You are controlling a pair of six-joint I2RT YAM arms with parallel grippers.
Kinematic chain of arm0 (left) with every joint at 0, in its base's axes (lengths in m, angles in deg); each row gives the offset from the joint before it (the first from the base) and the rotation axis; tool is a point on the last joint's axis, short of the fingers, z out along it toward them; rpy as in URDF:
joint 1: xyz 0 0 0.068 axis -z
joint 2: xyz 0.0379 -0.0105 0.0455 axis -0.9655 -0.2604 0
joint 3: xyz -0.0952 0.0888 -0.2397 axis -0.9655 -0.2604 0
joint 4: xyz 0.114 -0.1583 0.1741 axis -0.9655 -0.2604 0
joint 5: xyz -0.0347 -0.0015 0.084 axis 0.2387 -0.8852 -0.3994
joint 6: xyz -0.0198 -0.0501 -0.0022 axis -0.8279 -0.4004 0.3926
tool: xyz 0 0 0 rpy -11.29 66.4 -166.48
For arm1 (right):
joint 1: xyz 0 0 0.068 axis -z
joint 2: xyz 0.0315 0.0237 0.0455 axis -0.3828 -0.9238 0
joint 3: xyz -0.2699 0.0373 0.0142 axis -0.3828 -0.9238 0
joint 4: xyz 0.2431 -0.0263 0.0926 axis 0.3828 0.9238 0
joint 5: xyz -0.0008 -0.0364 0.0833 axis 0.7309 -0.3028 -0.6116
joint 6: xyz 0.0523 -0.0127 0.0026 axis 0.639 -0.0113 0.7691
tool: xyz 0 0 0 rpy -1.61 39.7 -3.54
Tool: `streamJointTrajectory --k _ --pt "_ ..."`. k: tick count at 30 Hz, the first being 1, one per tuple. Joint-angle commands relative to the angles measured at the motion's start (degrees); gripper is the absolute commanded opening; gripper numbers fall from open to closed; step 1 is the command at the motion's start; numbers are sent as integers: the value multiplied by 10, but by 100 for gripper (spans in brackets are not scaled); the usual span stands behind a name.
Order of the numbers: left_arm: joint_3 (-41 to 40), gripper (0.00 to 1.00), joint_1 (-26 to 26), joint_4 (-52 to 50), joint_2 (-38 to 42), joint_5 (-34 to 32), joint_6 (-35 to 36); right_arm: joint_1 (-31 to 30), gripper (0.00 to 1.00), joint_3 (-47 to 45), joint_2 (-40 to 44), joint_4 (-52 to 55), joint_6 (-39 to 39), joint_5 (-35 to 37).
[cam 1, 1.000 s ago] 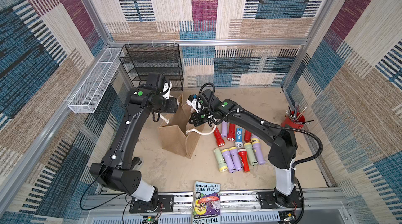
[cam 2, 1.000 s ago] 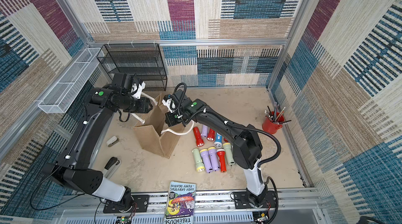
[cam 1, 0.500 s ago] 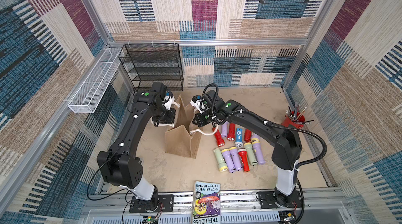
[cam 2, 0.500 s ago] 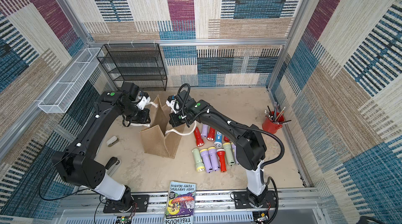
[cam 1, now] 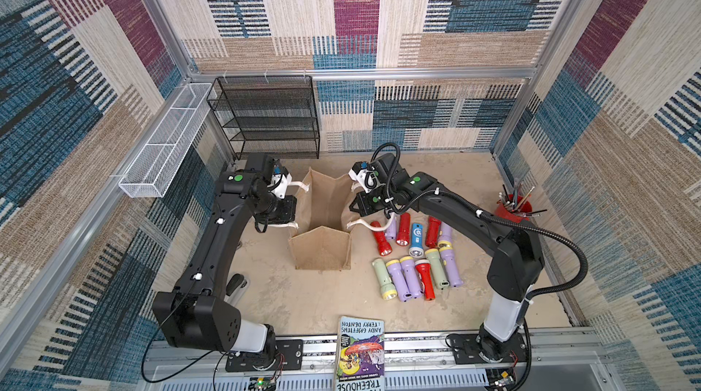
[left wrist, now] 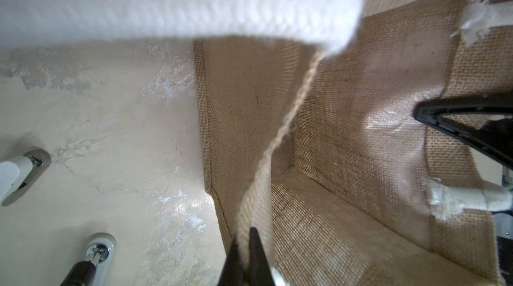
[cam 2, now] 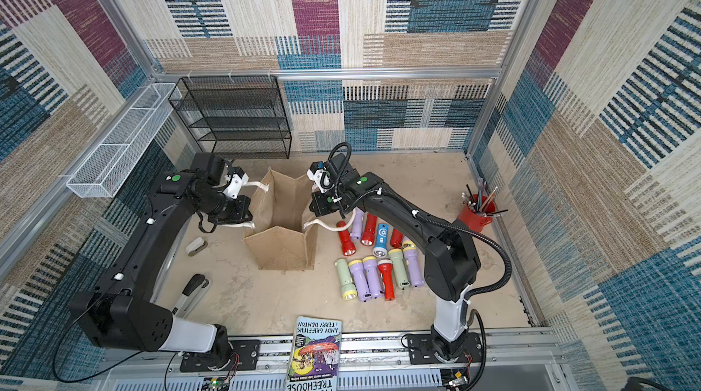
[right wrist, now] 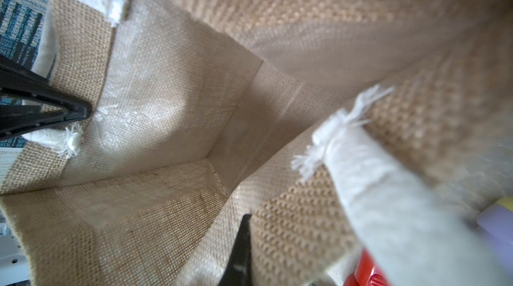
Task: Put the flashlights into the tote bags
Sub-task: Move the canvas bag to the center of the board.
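Left gripper (left wrist: 244, 240), right gripper (left wrist: 420, 112) each clamped on tote bag (cam 1: 322, 252) rim; flashlights (cam 1: 416, 235) just beside, rack (cam 1: 265, 116) behind.

top views: high front, whole cell | wrists: close, both into tote bag (left wrist: 347, 132)

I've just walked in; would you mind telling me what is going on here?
Both arms are at the tote bag, which stands upright on the table. The left gripper is shut on one top rim and the right gripper on the opposite rim, holding the mouth open. The bag looks empty inside. The flashlights lie in two rows beside it, none picked up yet.
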Motion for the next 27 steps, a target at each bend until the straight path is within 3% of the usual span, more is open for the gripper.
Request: streamJointTrajectory --k 1,4,7,11,15,19,23,27 --pt "-20 0 -9 -10 18 14 -39 4 0 6 10 6 -14 37" --pt "-47 0 -10 -2 27 46 -53 6 0 6 20 14 -20 44" --pt "-79 0 -9 24 32 93 -82 7 9 9 25 16 -20 36" --pt "-116 0 -12 90 58 110 -149 7 18 18 18 17 -25 22" --pt "-118 0 -15 134 71 132 -196 7 19 31 3 27 -30 -1" --pt "-98 0 -15 132 55 159 -191 7 22 30 6 28 -29 -11" --pt "-89 0 -15 121 35 176 -172 7 40 28 27 27 -22 -11" --pt "-89 0 -15 114 31 183 -152 7 49 31 56 21 -10 -12"
